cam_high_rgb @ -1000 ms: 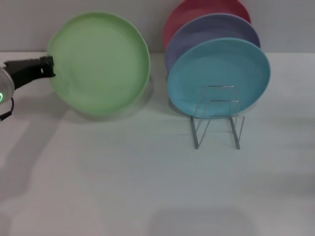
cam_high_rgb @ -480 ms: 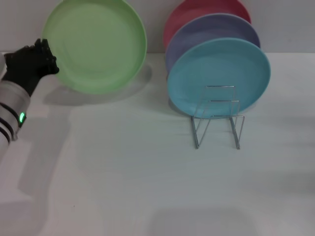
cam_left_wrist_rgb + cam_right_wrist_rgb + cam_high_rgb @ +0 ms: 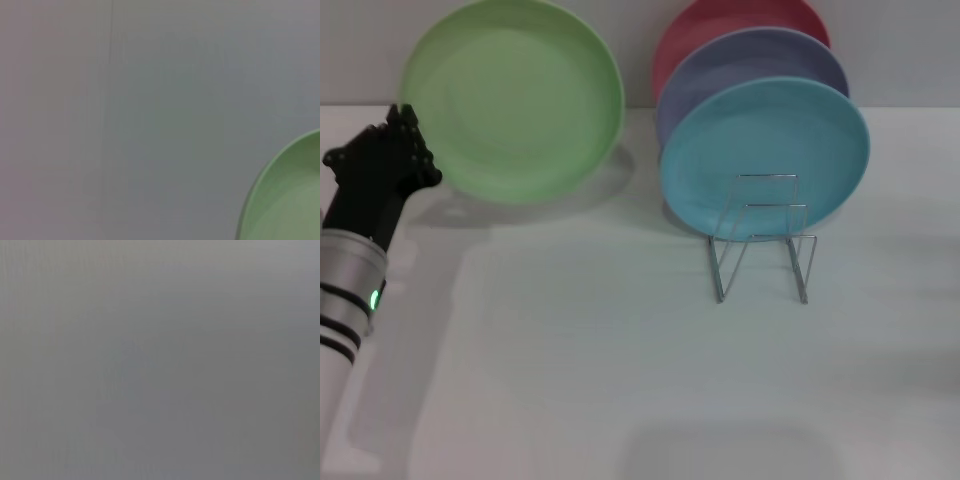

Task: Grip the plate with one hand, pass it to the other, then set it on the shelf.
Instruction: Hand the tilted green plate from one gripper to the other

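Note:
The light green plate [image 3: 512, 98] is held up off the table at the far left, tilted with its face toward me. My left gripper [image 3: 408, 140] is shut on its left rim, with the black hand and silver forearm reaching up from the lower left. Part of the plate's rim also shows in the left wrist view [image 3: 290, 200]. The wire shelf [image 3: 761, 243] stands on the table right of centre, with three plates in it. My right gripper is out of view, and the right wrist view shows only plain grey.
A turquoise-blue plate [image 3: 765, 155] stands upright in the shelf. A lavender plate [image 3: 750, 65] and a red plate [image 3: 740, 22] stand behind it in the shelf. The white table [image 3: 620, 380] stretches out in front.
My left arm has swung in from the left edge and now reaches up from the lower left. The green plate has risen and turned more upright, still held at its left rim.

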Controlling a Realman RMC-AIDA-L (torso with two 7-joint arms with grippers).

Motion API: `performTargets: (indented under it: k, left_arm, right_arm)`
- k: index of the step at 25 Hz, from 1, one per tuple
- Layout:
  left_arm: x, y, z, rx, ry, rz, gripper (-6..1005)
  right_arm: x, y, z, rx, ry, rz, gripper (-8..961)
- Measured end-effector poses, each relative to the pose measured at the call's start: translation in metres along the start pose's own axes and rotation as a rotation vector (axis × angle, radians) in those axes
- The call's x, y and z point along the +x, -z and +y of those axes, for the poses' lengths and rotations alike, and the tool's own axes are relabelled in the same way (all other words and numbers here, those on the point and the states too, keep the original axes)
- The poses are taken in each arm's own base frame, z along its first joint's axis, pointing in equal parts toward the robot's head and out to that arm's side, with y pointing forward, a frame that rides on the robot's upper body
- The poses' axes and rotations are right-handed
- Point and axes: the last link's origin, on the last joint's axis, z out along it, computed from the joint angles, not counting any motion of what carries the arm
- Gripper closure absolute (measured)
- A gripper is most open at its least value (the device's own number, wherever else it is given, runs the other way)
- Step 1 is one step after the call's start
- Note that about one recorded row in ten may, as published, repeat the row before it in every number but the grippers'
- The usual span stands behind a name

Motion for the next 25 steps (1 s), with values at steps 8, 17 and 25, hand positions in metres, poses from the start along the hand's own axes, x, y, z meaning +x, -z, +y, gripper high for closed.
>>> performTargets:
  k: [8,17,25]
  left_arm:
    - [-0.018,0.028,0.000,-0.063,0.101,0.033,968]
    - [-0.024,0.045,0.000,-0.121,0.128,0.061,967]
    - [-0.029,0.056,0.017,-0.190,0.050,0.059,967]
  right_arm:
    - [-0.002,-0.005,0.002,-0.014,0.002,-0.006,309]
    - [0.000,-0.007,0.004,-0.037,0.008,0.008,310]
    - [0.007,0.012,0.016,-0.138,0.004,0.045,310]
